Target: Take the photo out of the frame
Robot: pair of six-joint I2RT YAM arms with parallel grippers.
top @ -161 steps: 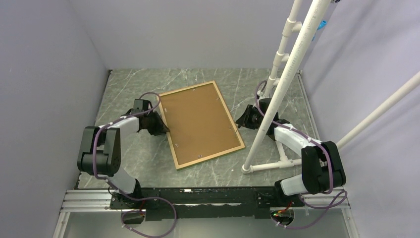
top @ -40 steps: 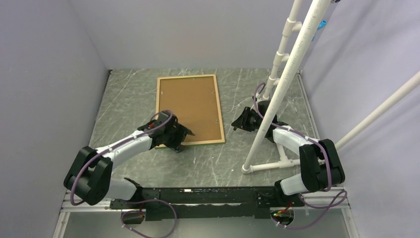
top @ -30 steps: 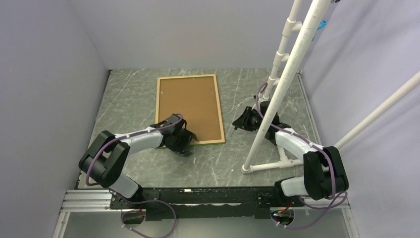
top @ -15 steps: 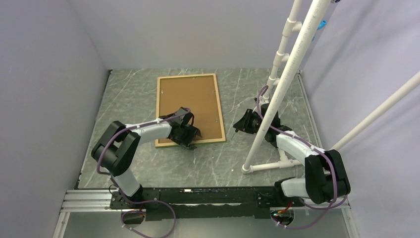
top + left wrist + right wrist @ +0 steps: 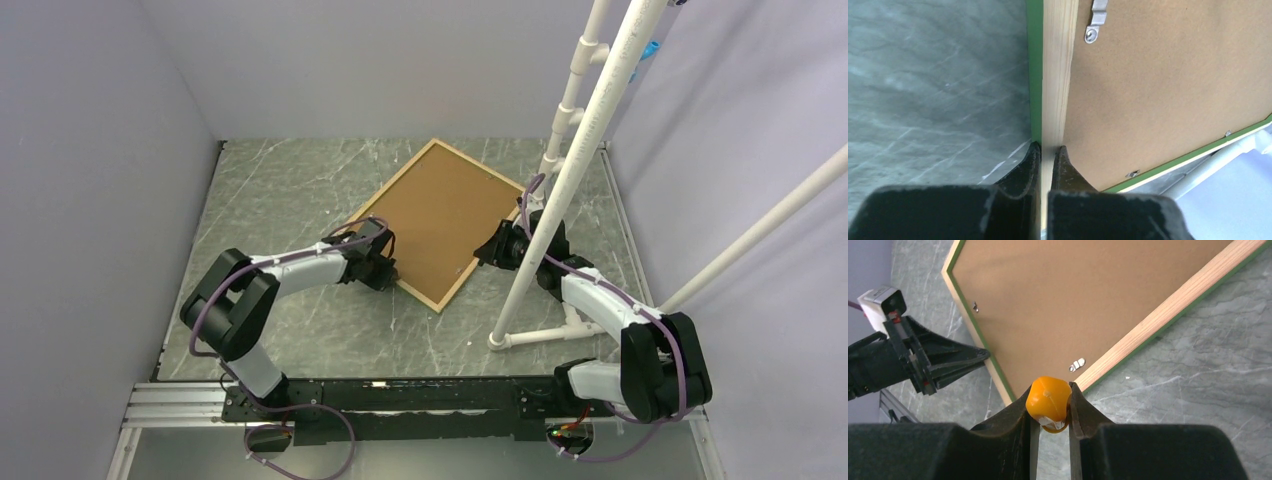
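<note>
The frame [image 5: 393,181] lies flat on the worktop [image 5: 270,190] in the middle of the top view. It is turned diagonally, with the back side up, so the brown backing board [image 5: 440,220] shows and the photo cannot be seen. The left end effector [image 5: 390,272] is at the lower-left edge of the frame. In the left wrist view its fingers [image 5: 1030,162] are pressed together on the light wood rim, one at each side of it. The right end effector [image 5: 490,248] is just beside the lower-right edge of the frame. It pinches a small orange lump [image 5: 1049,399], near a metal tab [image 5: 1078,364] on the backing board. I cannot tell if the lump touches the rim.
</note>
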